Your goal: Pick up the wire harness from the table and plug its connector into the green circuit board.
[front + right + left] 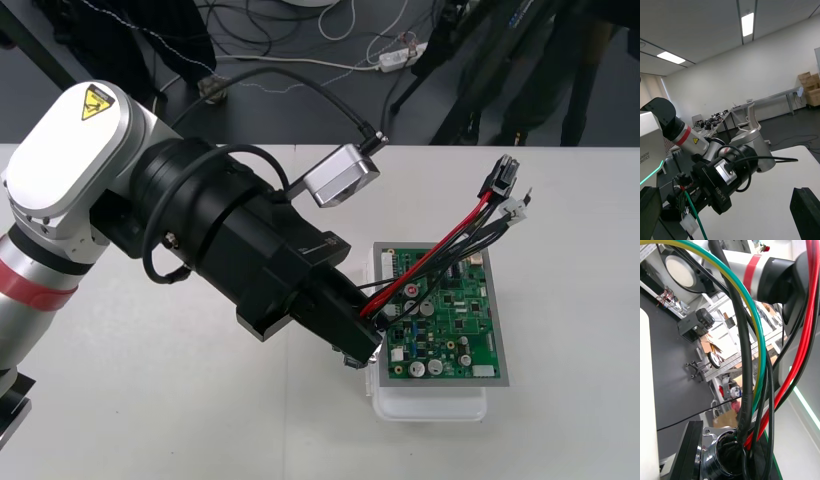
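Note:
The green circuit board (450,320) lies on its white base (430,405) at the table's right. My left gripper (368,332) hovers at the board's left edge, shut on the harness's round metal socket (713,452); one black finger (687,450) presses its flange. Red, black and green wires (450,240) rise from there over the board to a black plug (502,178) and a white plug (515,208), which hang free past the board's far right corner. My right gripper (728,221) is open, its fingers (805,212) far apart, facing the left gripper (679,187) and the dangling white plug (688,226).
The bulky left arm (200,240) and its wrist camera (342,173) cover the table's middle. Bare table lies on both sides of the board. Past the far table edge, cables and a power strip (400,55) lie on the dark floor.

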